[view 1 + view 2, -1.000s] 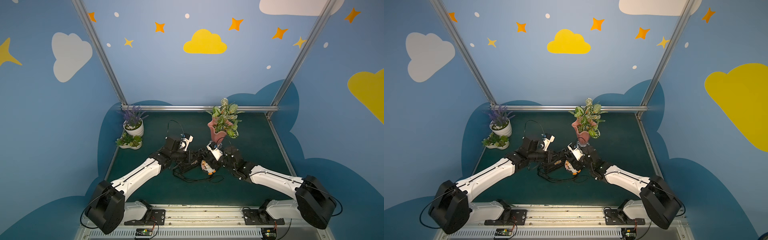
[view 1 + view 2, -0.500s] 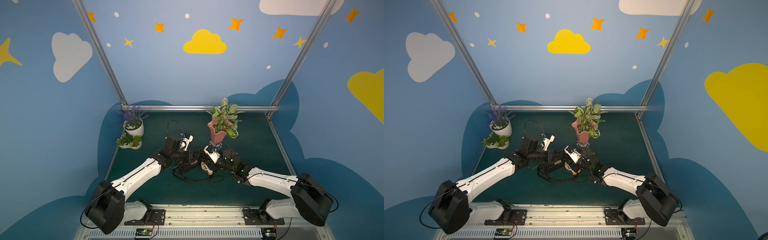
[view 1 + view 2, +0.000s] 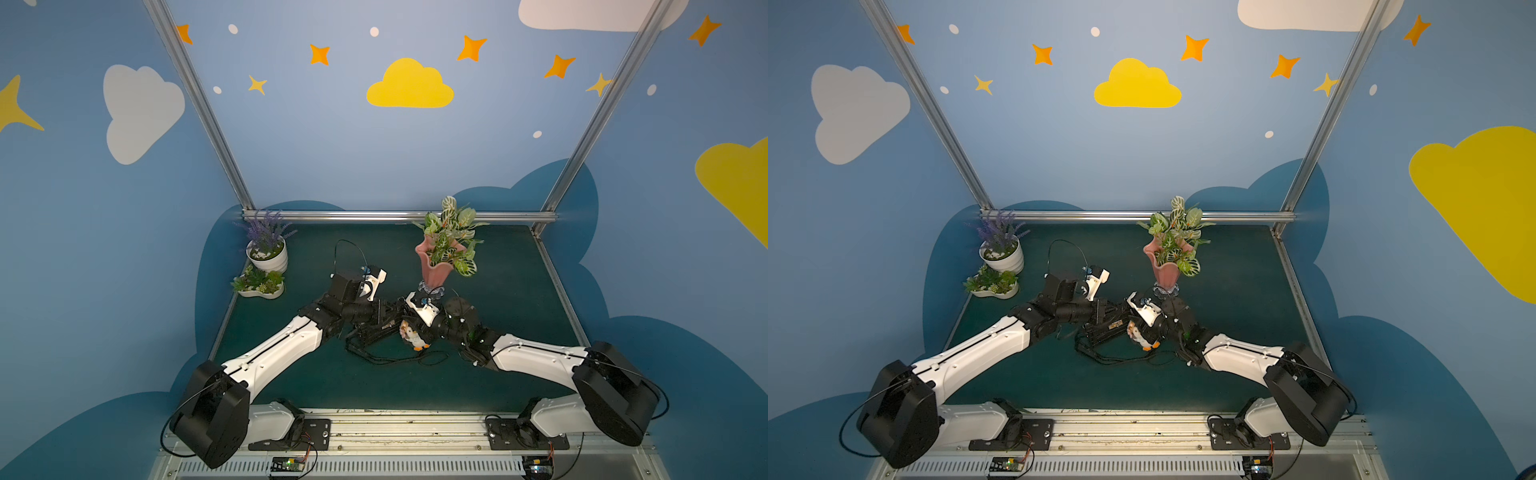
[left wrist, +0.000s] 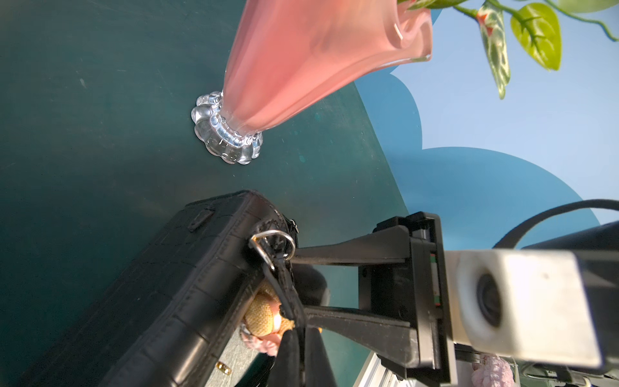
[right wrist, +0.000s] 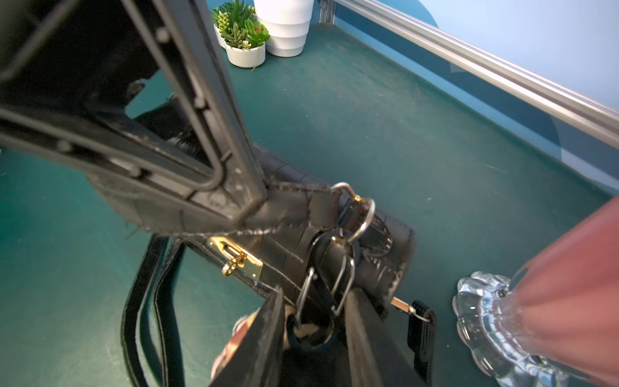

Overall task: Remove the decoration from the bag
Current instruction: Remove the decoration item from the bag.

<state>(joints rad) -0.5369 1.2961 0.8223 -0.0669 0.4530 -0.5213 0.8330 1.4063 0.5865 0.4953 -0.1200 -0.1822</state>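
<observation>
The black textured bag (image 3: pixel 376 330) (image 3: pixel 1102 328) lies mid-mat, gold-coloured clasp (image 5: pixel 239 258) facing up. My left gripper (image 5: pixel 254 207) (image 4: pixel 298 331) is shut on the bag's short handle. The decoration, a small penguin (image 3: pixel 413 334) (image 3: pixel 1142 336), hangs at the bag's end from a silver clip (image 5: pixel 325 288) hooked to the bag's ring (image 4: pixel 271 241). Its tan ornament (image 4: pixel 264 315) shows beside the bag. My right gripper (image 5: pixel 315 295) has its narrow jaws against both sides of the clip. The wrist camera hides that grip in both top views.
A pink vase (image 3: pixel 434 266) with green leaves stands just behind the grippers, its glass foot (image 5: pixel 485 318) close to the bag's end. A white lavender pot (image 3: pixel 268 257) and a succulent dish (image 3: pixel 259 286) sit back left. The long thin strap (image 3: pixel 395 359) loops toward the front.
My right gripper has moved in toward the bag's end and narrowed its jaws around the clip. The left arm and the bag have stayed put.
</observation>
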